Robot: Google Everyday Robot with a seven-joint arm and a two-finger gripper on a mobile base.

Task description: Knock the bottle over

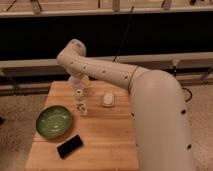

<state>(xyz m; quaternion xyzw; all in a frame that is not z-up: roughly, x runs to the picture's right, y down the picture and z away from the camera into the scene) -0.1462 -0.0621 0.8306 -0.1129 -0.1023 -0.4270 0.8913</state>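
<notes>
The bottle (80, 103) is small, slim and whitish, with a white cap and a dark-marked label. It stands upright on the wooden table (107, 135), left of the middle. My gripper (77, 85) hangs down from the bent white arm (105, 72), just above and slightly behind the bottle's cap. I cannot tell whether it touches the bottle.
A green bowl (53, 121) sits left of the bottle. A black phone (70, 146) lies near the front left. A low white mouse-like object (108, 99) lies right of the bottle. My arm's thick white body covers the table's right side. A dark wall with rails runs behind.
</notes>
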